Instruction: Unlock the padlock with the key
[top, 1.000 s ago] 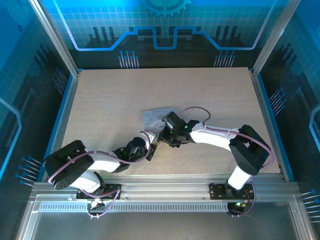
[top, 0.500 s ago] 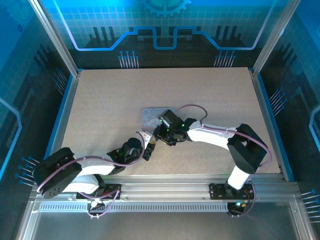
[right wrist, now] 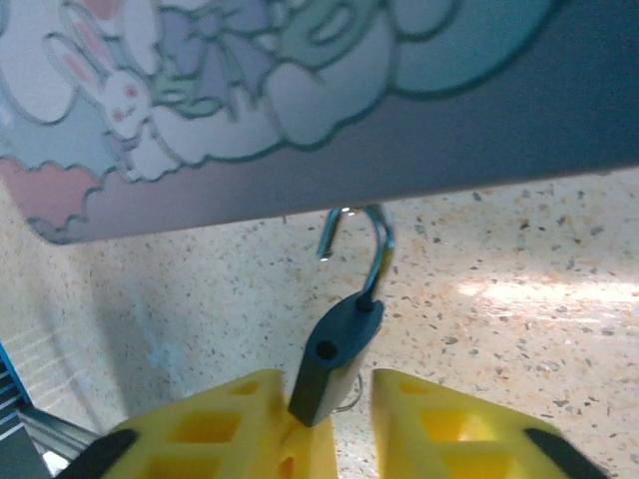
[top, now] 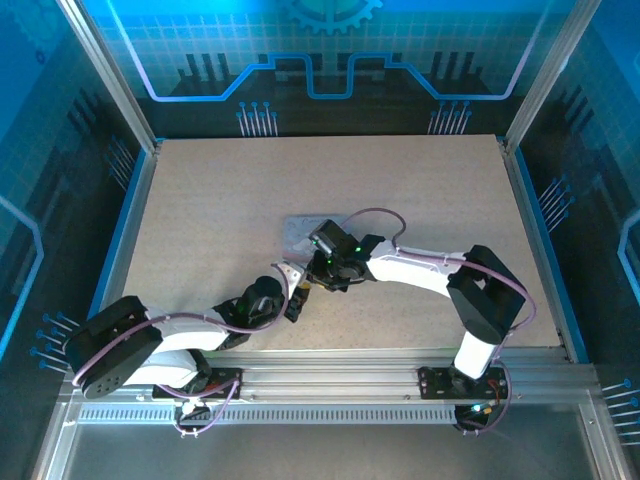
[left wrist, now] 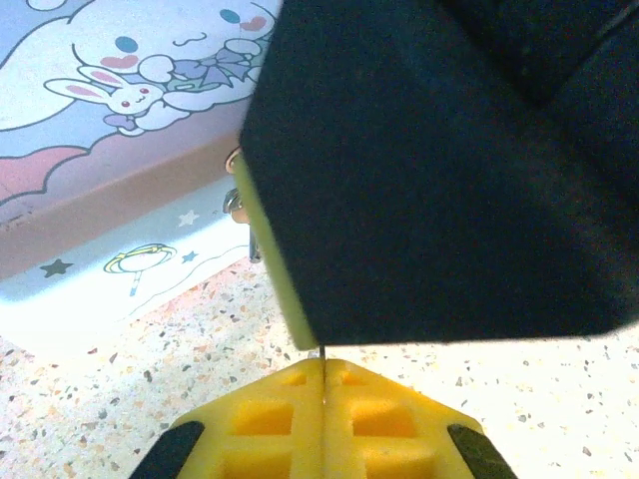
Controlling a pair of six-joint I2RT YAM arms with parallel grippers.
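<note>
Lying lengthwise between the narrow jaws of the right gripper [right wrist: 329, 387], the padlock [right wrist: 337, 344] is seen with its shackle [right wrist: 378, 249] pointing straight ahead, while the left gripper [left wrist: 324, 371] is pressed shut.

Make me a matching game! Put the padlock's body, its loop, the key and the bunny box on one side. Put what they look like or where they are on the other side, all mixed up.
Things:
1. padlock body
2. shackle
3. box
4. key

Clues:
A. has cartoon bunnies on it
B. shiny silver, bent like a hook
C. dark, sitting in the gap of the right gripper
D. thin dark sliver pinched in the shut left gripper

Right pairs: 1-C, 2-B, 3-A, 4-D
</note>
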